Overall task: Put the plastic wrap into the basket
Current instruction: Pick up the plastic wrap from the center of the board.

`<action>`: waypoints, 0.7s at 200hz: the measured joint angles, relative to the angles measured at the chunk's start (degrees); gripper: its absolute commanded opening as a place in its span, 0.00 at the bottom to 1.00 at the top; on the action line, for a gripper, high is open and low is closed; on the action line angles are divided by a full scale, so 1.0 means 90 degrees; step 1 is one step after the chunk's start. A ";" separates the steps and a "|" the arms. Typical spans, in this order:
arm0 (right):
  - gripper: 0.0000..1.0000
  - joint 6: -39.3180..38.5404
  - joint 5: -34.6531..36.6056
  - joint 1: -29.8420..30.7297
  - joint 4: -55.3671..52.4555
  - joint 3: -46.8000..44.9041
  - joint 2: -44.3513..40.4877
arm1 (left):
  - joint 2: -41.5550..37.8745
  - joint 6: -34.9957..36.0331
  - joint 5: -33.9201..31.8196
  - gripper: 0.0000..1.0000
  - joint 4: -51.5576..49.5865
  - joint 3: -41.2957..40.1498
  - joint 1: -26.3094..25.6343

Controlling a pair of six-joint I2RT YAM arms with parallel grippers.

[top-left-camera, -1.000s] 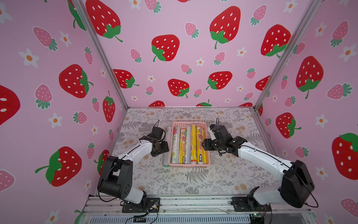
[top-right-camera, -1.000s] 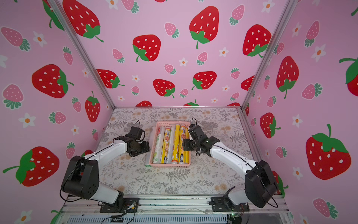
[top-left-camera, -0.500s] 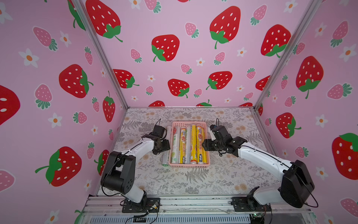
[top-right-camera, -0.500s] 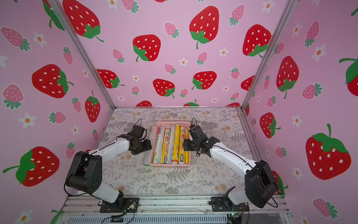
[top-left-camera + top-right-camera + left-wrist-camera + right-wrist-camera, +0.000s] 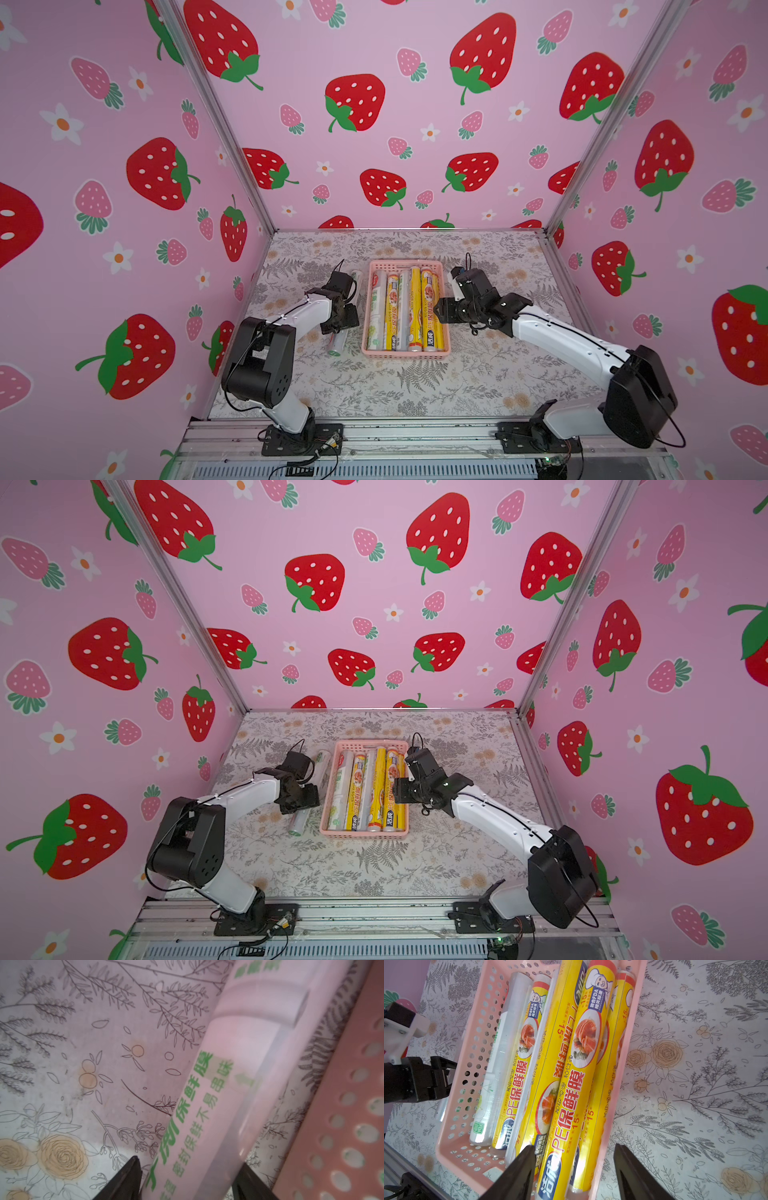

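The pink basket sits mid-table and holds several plastic wrap rolls, yellow ones and a white one with green print. Another white roll with green print lies on the table along the basket's left wall. My left gripper is shut on its middle, with a finger on each side. My right gripper hangs open over the basket's right edge, straddling the top yellow roll and that wall and holding nothing.
The floral tablecloth has open room in front of the basket and to its right. Pink strawberry walls close the left, back and right sides. A metal rail with both arm bases runs along the front edge.
The left arm's lower links have swung a little inward while its gripper stays on the roll beside the basket. The right arm has not moved.
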 measured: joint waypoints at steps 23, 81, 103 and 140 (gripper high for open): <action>0.64 0.0000 0.0015 0.0000 -0.0015 -0.0015 -0.0049 | 0.0000 0.0005 0.0000 0.70 0.0022 -0.0058 0.0005; 0.65 0.0000 0.0066 -0.0007 -0.0044 -0.0073 -0.0151 | -0.0039 0.0022 0.0005 0.64 0.0121 -0.0197 0.0005; 0.64 0.0000 0.0097 -0.0007 -0.0073 -0.0083 -0.0236 | -0.0061 0.0010 0.0010 0.58 0.0180 -0.0233 0.0005; 0.65 0.0000 0.0124 -0.0007 -0.0134 -0.0085 -0.0325 | -0.0107 -0.0002 0.0015 0.52 0.0238 -0.0291 0.0015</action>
